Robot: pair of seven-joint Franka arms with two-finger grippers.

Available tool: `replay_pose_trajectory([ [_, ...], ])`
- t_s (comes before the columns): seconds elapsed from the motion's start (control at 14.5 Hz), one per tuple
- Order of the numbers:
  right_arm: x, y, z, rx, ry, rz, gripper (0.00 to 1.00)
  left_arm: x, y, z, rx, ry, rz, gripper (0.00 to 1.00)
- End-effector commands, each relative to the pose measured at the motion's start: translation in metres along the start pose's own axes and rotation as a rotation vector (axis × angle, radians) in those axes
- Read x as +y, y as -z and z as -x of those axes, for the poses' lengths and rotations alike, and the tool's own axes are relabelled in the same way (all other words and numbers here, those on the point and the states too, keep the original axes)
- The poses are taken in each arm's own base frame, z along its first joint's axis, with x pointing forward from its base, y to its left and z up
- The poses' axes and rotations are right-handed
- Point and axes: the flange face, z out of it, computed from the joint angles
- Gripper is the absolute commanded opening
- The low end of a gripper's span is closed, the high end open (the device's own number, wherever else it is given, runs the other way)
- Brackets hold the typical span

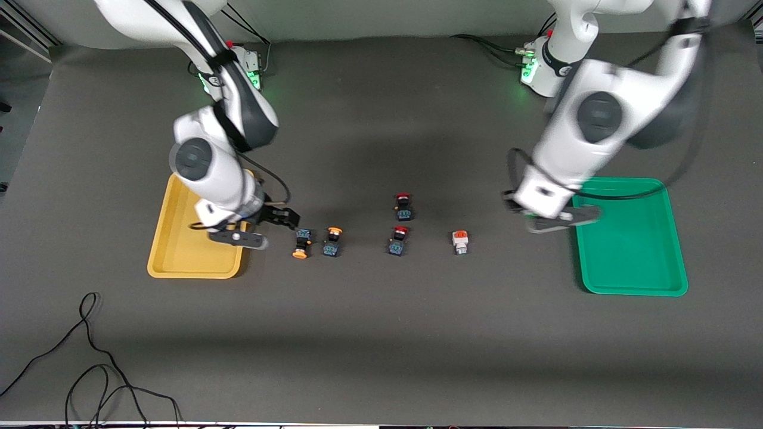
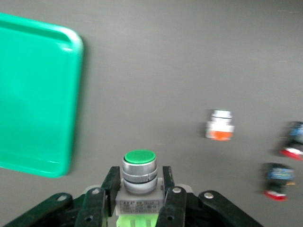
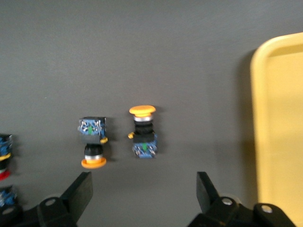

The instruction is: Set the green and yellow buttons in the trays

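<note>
Spreading wide under both arms, the dark surface lies bare along its camera-side half but for a loose black cable near one corner. The green tray sits at the left arm's end, the yellow tray at the right arm's end, both long axes running toward the camera, with open room between them where the small switches lie in a loose row.

The left pincer hangs over the green tray's edge on the side toward the row, clamped on a green-topped button: white body, metal collar, round green cap pointing away from the wrist. The right pincer hovers over the yellow tray's edge on the side toward the row, fingers spread wide and holding nothing.

Just beside that tray lie two orange-yellow capped buttons, black-and-blue bodied: one with its cap toward the camera, its neighbour with its cap toward the robots. Farther along are two red-capped switches, one nearer the camera than the other, then a white-bodied, orange-topped button lying alone, nearest the green tray.
</note>
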Motion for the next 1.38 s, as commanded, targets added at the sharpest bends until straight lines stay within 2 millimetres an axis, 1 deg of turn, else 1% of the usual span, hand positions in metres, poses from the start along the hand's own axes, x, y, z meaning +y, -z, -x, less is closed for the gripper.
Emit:
replay_pose_trajectory([
  [0.0, -0.012, -0.047, -0.003, 0.032, -0.028, -0.010, 0.98, -0.113, -0.005, -0.030, -0.057, -0.090, 0.016, 0.14],
  [0.07, -0.013, -0.062, -0.003, 0.045, -0.026, -0.013, 0.98, -0.147, -0.011, -0.039, -0.058, -0.130, 0.014, 0.14],
  [0.14, -0.013, -0.076, -0.002, 0.058, -0.024, -0.016, 0.98, -0.176, -0.021, -0.046, -0.062, -0.161, 0.006, 0.14],
  [0.21, -0.012, -0.086, -0.001, 0.069, -0.025, -0.019, 0.98, -0.191, -0.038, -0.054, -0.060, -0.188, -0.001, 0.14],
  [0.28, -0.010, -0.096, -0.001, 0.070, -0.025, -0.016, 0.98, -0.192, -0.065, -0.059, -0.048, -0.202, -0.008, 0.14],
  [0.34, -0.009, -0.105, -0.001, 0.074, -0.025, -0.015, 0.98, -0.191, -0.101, -0.063, -0.039, -0.220, -0.013, 0.14],
  [0.41, -0.008, -0.112, -0.001, 0.086, -0.025, -0.020, 0.98, -0.188, -0.142, -0.067, -0.035, -0.244, -0.020, 0.14],
  [0.48, -0.008, -0.120, -0.001, 0.092, -0.025, -0.020, 0.98, -0.187, -0.174, -0.070, -0.031, -0.265, -0.023, 0.14],
  [0.55, -0.007, -0.124, -0.001, 0.089, -0.023, -0.016, 0.79, -0.190, -0.201, -0.072, -0.028, -0.271, -0.023, 0.15],
  [0.62, -0.006, -0.123, -0.002, 0.090, -0.025, -0.016, 0.26, -0.193, -0.216, -0.074, -0.017, -0.274, -0.022, 0.15],
  [0.69, -0.006, -0.120, -0.002, 0.090, -0.027, -0.018, 0.00, -0.194, -0.227, -0.074, -0.021, -0.273, -0.017, 0.16],
  [0.76, -0.007, -0.115, -0.003, 0.091, -0.027, -0.021, 0.00, -0.194, -0.231, -0.074, -0.028, -0.271, -0.015, 0.18],
  [0.83, -0.008, -0.109, -0.004, 0.096, -0.028, -0.025, 0.00, -0.196, -0.232, -0.074, -0.030, -0.275, -0.020, 0.29],
  [0.9, -0.008, -0.100, -0.004, 0.083, -0.029, -0.020, 0.00, -0.199, -0.232, -0.075, -0.033, -0.276, -0.023, 0.62],
  [0.97, -0.006, -0.084, -0.006, 0.060, -0.035, -0.009, 0.00, -0.199, -0.228, -0.077, -0.029, -0.278, -0.026, 0.97],
  [1.03, 0.001, -0.059, -0.011, 0.043, -0.038, 0.001, 0.00, -0.200, -0.220, -0.080, -0.024, -0.273, -0.028, 1.00],
  [1.1, 0.008, -0.032, -0.014, 0.026, -0.048, 0.009, 0.00, -0.203, -0.207, -0.084, -0.018, -0.269, -0.036, 1.00],
  [1.17, 0.017, -0.008, -0.013, -0.013, -0.049, 0.027, 0.00, -0.210, -0.184, -0.089, -0.021, -0.258, -0.046, 1.00],
  [1.24, 0.029, 0.013, -0.012, -0.049, -0.030, 0.043, 0.00, -0.215, -0.151, -0.095, -0.033, -0.256, -0.060, 1.00],
  [1.31, 0.045, 0.031, -0.015, -0.070, -0.016, 0.052, 0.00, -0.218, -0.112, -0.100, -0.061, -0.255, -0.067, 1.00],
])
